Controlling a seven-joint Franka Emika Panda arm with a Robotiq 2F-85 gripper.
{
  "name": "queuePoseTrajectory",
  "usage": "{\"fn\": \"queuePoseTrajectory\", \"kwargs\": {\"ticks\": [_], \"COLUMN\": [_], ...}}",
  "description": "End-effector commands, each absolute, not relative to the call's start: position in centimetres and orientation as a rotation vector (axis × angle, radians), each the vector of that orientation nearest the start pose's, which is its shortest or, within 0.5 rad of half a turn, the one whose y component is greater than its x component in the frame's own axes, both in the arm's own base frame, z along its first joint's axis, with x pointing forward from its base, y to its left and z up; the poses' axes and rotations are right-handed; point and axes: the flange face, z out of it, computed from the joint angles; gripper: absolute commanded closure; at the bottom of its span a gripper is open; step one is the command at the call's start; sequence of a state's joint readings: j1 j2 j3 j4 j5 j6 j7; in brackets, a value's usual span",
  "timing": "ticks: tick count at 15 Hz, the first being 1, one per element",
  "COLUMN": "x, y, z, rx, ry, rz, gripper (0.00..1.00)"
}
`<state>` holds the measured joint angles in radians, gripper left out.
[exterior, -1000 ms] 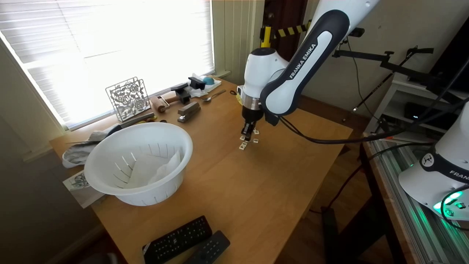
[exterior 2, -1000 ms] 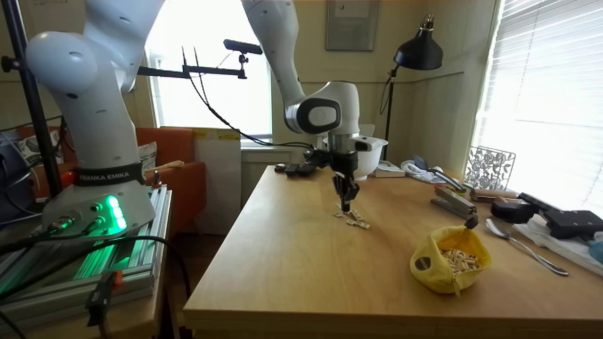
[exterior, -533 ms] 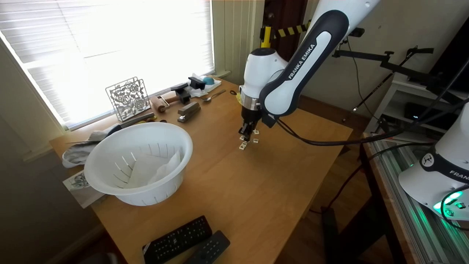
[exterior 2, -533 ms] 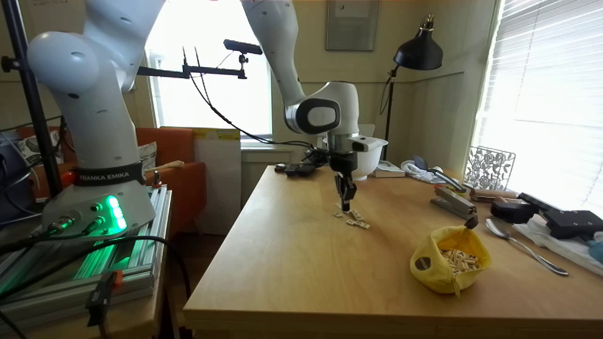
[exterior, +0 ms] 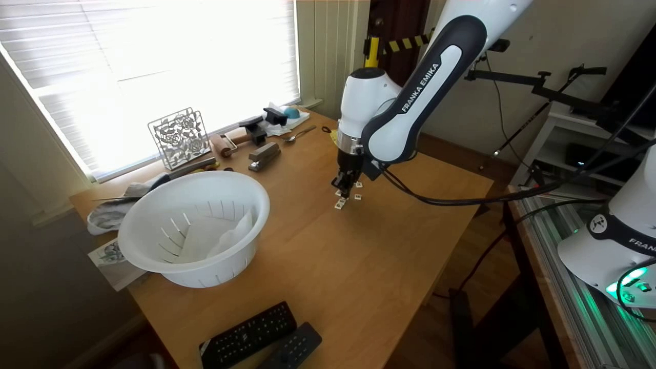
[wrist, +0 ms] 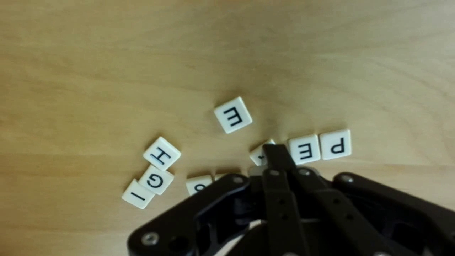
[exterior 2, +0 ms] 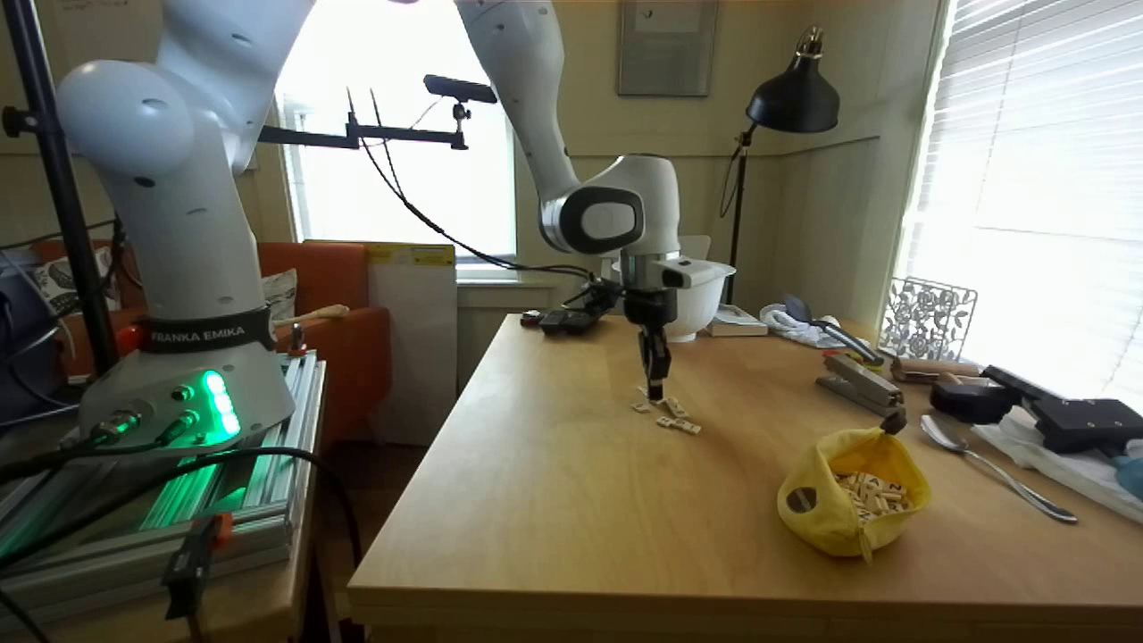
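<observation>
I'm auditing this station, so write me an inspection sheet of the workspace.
Surface: light-brown wooden table, grain visible.
Job's things: small white square letter tiles, lying loose; some partly hidden.
Clutter: round white plastic basin, black oblong remotes, long grey stapler, open yellow fabric pouch holding cream tiles.
Gripper: black, two-fingered, shut, in among the tiles; contact unclear.
Cables: black, sagging off the white robot arm.
Surroundings: white slatted window blinds, black long-necked lamp.

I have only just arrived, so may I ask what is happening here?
A robot arm has its shut gripper low among letter tiles on the table. In the wrist view it partly hides several; whether it touches any, I cannot tell. Nearby, an E tile and a P tile lie side by side. An open yellow pouch stands apart, with more tiles inside.
</observation>
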<state>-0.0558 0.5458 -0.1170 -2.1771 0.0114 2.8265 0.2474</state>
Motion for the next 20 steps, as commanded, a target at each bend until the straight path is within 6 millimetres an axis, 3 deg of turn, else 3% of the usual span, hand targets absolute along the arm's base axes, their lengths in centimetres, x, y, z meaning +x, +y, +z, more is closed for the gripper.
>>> {"fn": "queuePoseTrajectory", "kwargs": {"ticks": [1, 20], "x": [55.46, 55.54], "y": [-9.55, -9.28], "z": [13.36, 13.19], "rx": [-3.097, -2.976], "ry": [0.763, 1.111], "rz": [-0.154, -0.164], "gripper": [1.0, 1.0]}}
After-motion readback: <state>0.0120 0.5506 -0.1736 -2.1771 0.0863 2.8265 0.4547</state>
